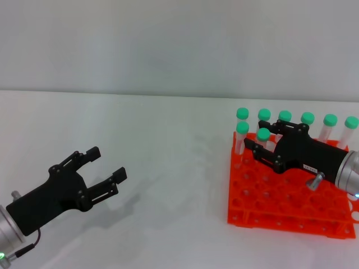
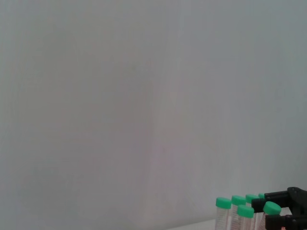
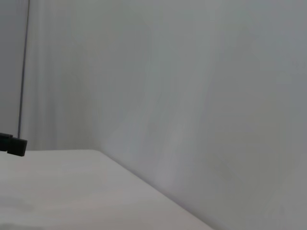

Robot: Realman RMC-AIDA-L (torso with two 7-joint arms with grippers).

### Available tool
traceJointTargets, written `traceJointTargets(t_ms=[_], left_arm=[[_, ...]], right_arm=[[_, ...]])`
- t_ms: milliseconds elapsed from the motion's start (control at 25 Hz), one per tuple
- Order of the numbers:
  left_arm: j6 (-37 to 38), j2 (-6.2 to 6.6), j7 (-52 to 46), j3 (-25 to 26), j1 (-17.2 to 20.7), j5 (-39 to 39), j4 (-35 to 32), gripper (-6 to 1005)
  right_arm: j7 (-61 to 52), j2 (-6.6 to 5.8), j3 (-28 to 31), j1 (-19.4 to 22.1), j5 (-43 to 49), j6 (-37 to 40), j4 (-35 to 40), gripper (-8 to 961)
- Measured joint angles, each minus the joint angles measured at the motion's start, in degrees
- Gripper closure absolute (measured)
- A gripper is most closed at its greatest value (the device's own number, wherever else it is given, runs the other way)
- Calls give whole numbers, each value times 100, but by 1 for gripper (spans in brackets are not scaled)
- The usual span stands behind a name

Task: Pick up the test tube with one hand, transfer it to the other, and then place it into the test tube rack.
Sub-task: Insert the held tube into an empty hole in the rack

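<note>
reaching over the test tube rack (image 1: 269, 202) from the robot's right, the right gripper (image 1: 263, 141) is hanging above the rack's back-left corner with its fingers around the test tube (image 1: 262, 138), the one whose green cap is showing between them. whether the fingers are pinching it or only bracketing it is something i cannot tell; the left wrist view is showing the same cap (image 2: 271, 208) between black fingertips, no clearer. the tube is looking upright and seated in a hole, beside the other capped tubes (image 1: 307, 119) along the back row. so the placing step is judged to be at its end. the left gripper (image 1: 105, 166) is hovering well apart over the bare white table (image 1: 168, 168), fingers spread wide and holding nothing. the next move is calling for a clean release, then a straight lift so the fingers are not dragging the tube or knocking its neighbours.
</note>
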State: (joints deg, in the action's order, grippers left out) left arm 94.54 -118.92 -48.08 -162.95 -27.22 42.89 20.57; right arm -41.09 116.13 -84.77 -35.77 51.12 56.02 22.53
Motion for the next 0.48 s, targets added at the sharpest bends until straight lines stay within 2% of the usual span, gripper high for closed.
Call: traceJointTargets(t_ms=[160,400,480], left_arm=[[-40,0,0,0,-11,0,0,105],[-47,-7,0,0,-11,0,0,105],[-50,-8,0,0,-4,0,0,105]], right_arm=[[6,6,0,0,-2,4,19,429],[86,-4,44,32,-144,350,52,286],[212,-27,46,117,-351,594,119,288]])
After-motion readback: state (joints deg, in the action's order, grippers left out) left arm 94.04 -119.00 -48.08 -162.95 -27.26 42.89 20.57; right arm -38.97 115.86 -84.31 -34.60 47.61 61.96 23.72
